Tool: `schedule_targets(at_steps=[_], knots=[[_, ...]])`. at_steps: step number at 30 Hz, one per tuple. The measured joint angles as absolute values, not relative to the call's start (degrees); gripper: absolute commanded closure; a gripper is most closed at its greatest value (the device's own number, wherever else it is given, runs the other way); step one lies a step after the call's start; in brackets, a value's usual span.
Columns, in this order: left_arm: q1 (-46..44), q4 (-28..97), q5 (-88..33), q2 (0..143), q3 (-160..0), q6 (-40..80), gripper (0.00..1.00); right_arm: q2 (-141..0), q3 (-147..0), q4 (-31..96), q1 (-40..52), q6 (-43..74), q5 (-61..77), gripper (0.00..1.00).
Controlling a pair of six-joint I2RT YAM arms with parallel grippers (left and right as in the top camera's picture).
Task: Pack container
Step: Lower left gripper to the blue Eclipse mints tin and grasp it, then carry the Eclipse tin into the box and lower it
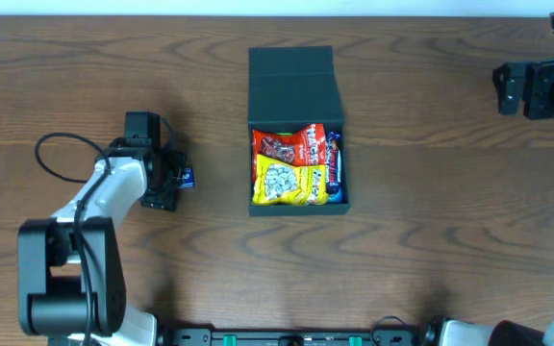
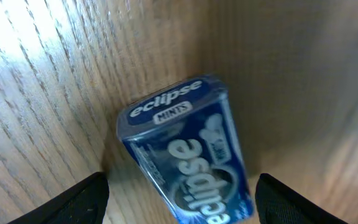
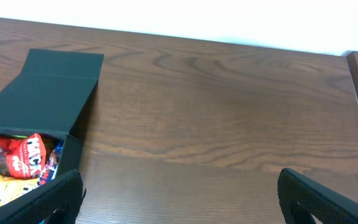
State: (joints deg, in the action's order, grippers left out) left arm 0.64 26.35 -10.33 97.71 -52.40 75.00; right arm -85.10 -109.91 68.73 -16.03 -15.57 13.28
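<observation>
While the container [image 1: 296, 210] is being shown whole only from overhead, at the middle of the wooden surface [image 1: 431, 221] with its lid [image 1: 293, 85] being displayed folded back, only one corner of it is being caught by the right wrist camera, the rest being cut off by the left and bottom edges. Inside it, a red packet [image 1: 289, 146] and a yellow packet [image 1: 287, 183] are being seen one behind the other, with a blue packet [image 1: 334, 165] being pressed along the right wall. From the right wrist only the red one is being made out clearly.

Well to the left of the container, the left end effector [image 1: 177, 179] is being viewed beside a small blue object whose label is too small to be read from overhead. By the left wrist camera it is being revealed as a mint tin [image 2: 185, 162] marked "eclipse mints", lying on the surface. The two fingers [image 2: 82, 199] are being shown spread apart on either side of it, with gaps on both sides and its lower end being cropped.

At the far right edge, the right end effector [image 1: 501, 88] is being partly cut off overhead. In its own camera its fingers [image 3: 48, 202] are being seen wide apart over bare wood, with nothing between them.
</observation>
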Motion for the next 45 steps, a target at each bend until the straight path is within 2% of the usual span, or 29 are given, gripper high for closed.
schedule_targets(at_steps=[3, 7, 9, 16, 22, 28, 38, 45], knots=[[0.6, 26.2, -10.4, 97.9, -52.4, 75.1, 0.29, -85.1, -109.9, 68.7, -16.0, -15.6, 13.3, 0.01], [0.6, 25.8, -10.4, 97.9, -52.4, 75.3, 0.46, -85.1, -109.9, 68.7, -16.0, -15.6, 13.3, 0.01], [0.6, 25.8, -10.4, 97.9, -52.4, 75.2, 0.51, -85.1, -109.9, 68.7, -16.0, -15.6, 13.3, 0.01], [0.6, 25.8, -10.4, 98.1, -52.4, 74.8, 0.56, -85.1, -109.9, 68.8, -16.0, -15.6, 13.3, 0.01], [0.6, 25.9, -10.8, 98.1, -52.6, 69.3, 0.71, -85.1, -109.9, 68.8, -16.0, -15.6, 13.3, 0.01], [0.7, 34.2, -10.5, 98.3, -59.4, 61.1, 0.81, -85.1, -109.9, 68.7, -16.0, -15.6, 13.3, 0.01], [0.6, 52.6, -1.9, 98.0, -93.4, 44.8, 0.84, -85.1, -109.9, 68.7, -16.0, -15.6, 13.3, 0.01], [-1.5, 57.9, 1.6, 97.7, -104.9, 38.7, 0.85, -85.1, -109.9, 68.7, -16.0, -15.6, 13.3, 0.01]])
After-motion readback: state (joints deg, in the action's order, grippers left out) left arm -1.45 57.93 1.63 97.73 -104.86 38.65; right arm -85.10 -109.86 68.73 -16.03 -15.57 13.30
